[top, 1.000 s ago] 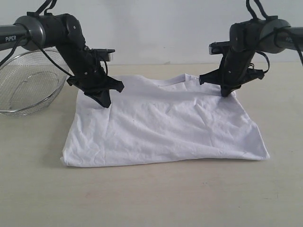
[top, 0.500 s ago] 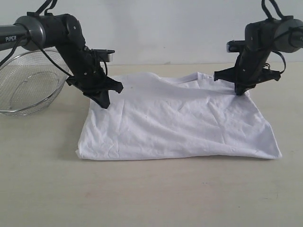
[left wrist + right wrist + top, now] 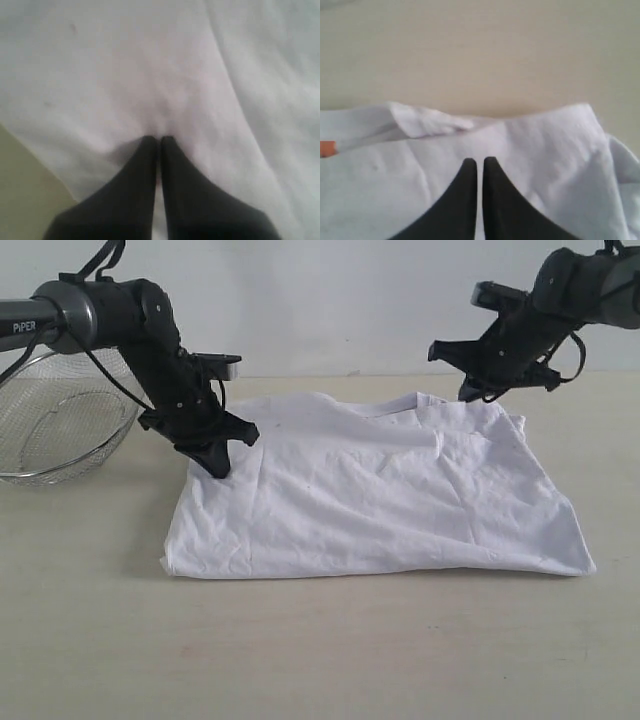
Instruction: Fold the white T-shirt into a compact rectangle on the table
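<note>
Exterior view shows you the white T-shirt (image 3: 380,495) lying flat in the middle of the table (image 3: 320,660), collar toward the far edge. Your left gripper (image 3: 218,468) has its fingers together, tips pressed on the shirt's far-left corner. Your right gripper (image 3: 468,395), also closed and empty, hangs just above the far-right corner. A wire basket (image 3: 60,430) sits at the left.

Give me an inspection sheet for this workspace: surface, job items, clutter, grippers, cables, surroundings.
Surface: pale beige wood-grain table, flat.
Job's things: white cotton T-shirt, partly folded, wrinkled, lying on the table.
Clutter: round wire-mesh basket at the far left, apart from the shirt.
Grippers: left gripper shut, tips on the shirt; right gripper shut, hovers above the shirt's far edge.
Cables: black cables loop over both arms.
Surroundings: plain white wall behind.
</note>
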You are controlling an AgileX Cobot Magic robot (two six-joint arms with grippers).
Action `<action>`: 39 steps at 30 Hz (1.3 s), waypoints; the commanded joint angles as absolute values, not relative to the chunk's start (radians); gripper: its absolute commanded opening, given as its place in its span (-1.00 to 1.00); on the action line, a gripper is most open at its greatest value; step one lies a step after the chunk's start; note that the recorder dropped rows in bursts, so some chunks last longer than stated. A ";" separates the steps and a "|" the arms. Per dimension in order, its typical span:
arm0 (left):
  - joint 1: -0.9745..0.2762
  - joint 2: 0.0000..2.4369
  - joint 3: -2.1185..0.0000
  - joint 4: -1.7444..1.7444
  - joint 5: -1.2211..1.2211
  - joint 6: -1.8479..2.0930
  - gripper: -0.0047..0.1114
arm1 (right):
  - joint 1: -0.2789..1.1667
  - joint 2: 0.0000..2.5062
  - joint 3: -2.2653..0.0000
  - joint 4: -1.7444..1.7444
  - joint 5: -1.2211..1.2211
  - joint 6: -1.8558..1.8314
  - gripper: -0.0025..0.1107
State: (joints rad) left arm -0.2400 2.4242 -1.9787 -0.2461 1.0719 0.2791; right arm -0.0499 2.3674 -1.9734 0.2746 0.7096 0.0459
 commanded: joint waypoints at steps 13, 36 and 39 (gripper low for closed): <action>-0.243 2.431 -1.948 -0.265 1.077 0.274 -0.84 | 0.080 2.455 -1.976 0.268 0.576 0.000 -0.96; -0.243 2.431 -1.948 -0.265 1.077 0.277 -0.84 | 0.080 2.522 -1.988 0.260 0.371 0.164 -0.96; -0.243 2.431 -1.948 -0.265 1.092 0.277 -0.84 | 0.080 2.522 -1.988 0.251 0.351 0.227 -0.96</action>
State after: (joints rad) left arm -0.2400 2.4301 -1.9575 -0.2586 1.0604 0.2773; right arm 0.0820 2.5160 -1.9826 0.2692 0.3783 0.1752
